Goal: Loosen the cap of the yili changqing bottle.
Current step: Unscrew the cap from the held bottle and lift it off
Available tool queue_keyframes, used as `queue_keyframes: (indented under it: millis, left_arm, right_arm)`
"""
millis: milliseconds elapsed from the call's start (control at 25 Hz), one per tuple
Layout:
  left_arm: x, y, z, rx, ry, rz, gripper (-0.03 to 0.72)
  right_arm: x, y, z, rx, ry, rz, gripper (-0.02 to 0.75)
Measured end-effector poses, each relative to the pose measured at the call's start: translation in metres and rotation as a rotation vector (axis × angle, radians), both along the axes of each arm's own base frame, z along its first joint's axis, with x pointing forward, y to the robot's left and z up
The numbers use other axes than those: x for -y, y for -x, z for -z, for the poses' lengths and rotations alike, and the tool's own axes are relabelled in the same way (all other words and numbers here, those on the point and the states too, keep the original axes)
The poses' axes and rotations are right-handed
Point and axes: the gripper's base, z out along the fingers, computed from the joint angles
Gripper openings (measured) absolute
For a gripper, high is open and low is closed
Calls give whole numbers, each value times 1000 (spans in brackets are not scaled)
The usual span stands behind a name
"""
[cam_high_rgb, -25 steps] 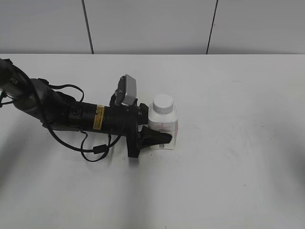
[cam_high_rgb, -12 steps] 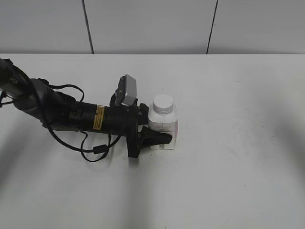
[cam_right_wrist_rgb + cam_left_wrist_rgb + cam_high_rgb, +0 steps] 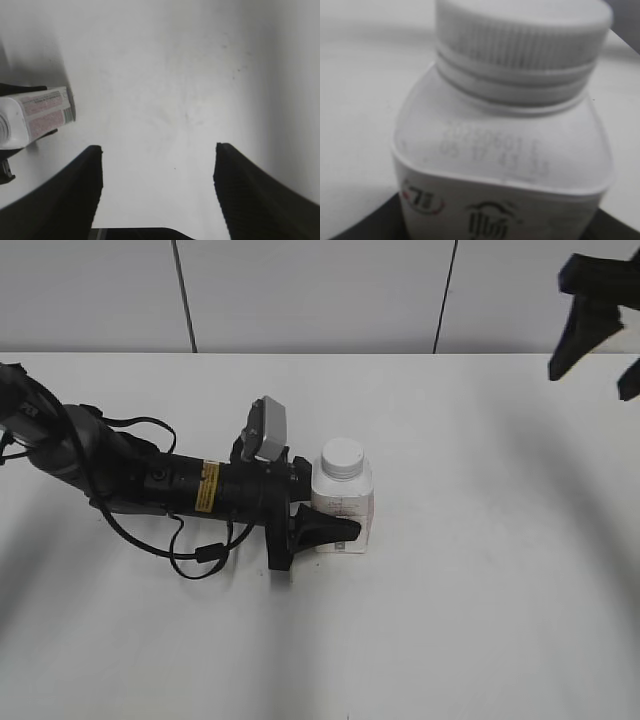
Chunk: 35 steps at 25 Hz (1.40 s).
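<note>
The yili changqing bottle (image 3: 343,508) stands upright on the white table, a small squarish white bottle with a pink and dark label. Its white ribbed cap (image 3: 342,457) sits on the neck. My left gripper (image 3: 325,512) is shut on the bottle's body from the left. The left wrist view shows the bottle (image 3: 505,170) and cap (image 3: 522,37) close up, with dark jaw edges at both lower corners. My right gripper (image 3: 598,325) is open and empty, high at the top right. In the right wrist view its fingers (image 3: 157,172) are spread over bare table, and the bottle (image 3: 35,117) shows at the left edge.
The white table (image 3: 480,590) runs to a grey panelled wall at the back. The left arm's black body and cables (image 3: 170,490) lie along the table's left side.
The right gripper has come into the exterior view at the top right; it was out of view before. The left arm and the bottle have not moved.
</note>
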Motion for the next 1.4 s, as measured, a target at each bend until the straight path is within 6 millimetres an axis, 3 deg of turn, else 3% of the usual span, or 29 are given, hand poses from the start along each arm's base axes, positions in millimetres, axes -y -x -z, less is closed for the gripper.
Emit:
queue_keyframes:
  millis: [280,440,640,1080,1400]
  left_arm:
    - [0,0,0,0,1,0,394]
    - [0,0,0,0,1,0,394]
    - [0,0,0,0,1,1,394]
    - [0,0,0,0,2,0,394]
    - [0,0,0,0,2,0,394]
  right_arm:
    - [-65,-46,26,-57,-16,-65,547]
    - [-108,-58,35,-60,-33,-121,547]
    - [-147,-61,41,-59,-46,-176,547]
    - [-185,-51,66,-118,-28,-246,547]
    - [-196,-46,73,-132,-19,-273,547]
